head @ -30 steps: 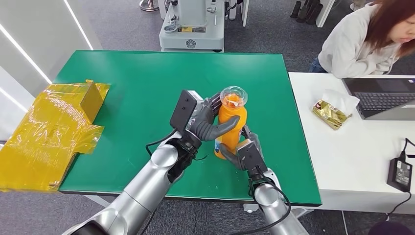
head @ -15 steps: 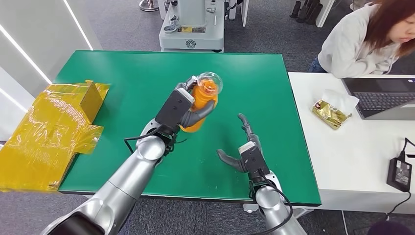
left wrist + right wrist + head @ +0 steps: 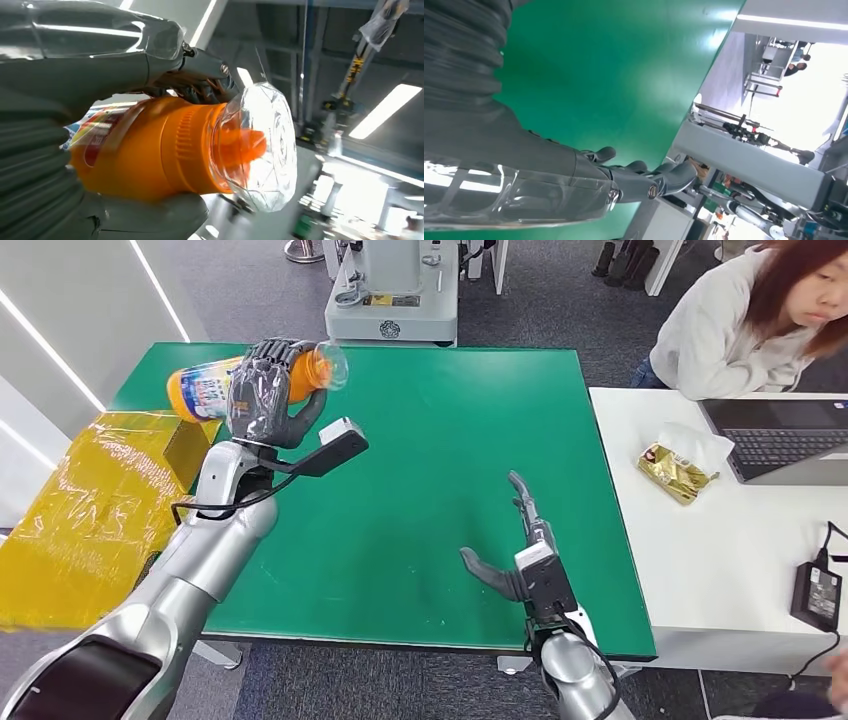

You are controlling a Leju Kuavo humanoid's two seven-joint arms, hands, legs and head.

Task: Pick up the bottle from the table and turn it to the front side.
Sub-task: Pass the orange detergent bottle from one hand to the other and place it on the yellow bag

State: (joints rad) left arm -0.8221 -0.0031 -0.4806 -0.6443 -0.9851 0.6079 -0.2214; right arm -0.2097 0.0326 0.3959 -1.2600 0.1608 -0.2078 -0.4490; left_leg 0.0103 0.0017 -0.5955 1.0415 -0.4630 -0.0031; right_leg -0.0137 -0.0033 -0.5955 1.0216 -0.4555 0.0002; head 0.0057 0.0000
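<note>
One bottle [image 3: 215,383], one green table [image 3: 420,430], one yellow box [image 3: 90,510], one laptop [image 3: 785,440], one snack packet [image 3: 675,472]. The left hand [image 3: 262,395] grips the orange bottle around its middle, holding it on its side in the air over the table's far left corner, clear cap [image 3: 260,147] pointing right. The right hand [image 3: 515,550] hovers over the table's near edge, fingers spread, holding nothing.

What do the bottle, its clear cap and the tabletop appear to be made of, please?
Bottle: probably plastic, opaque orange with a glossy printed label; ribbed neck in the left wrist view.
Clear cap: likely hard transparent plastic, faceted, glinting, orange spout visible through it.
Tabletop: smooth matte green surface, perhaps a mat or laminate; uncertain.
</note>
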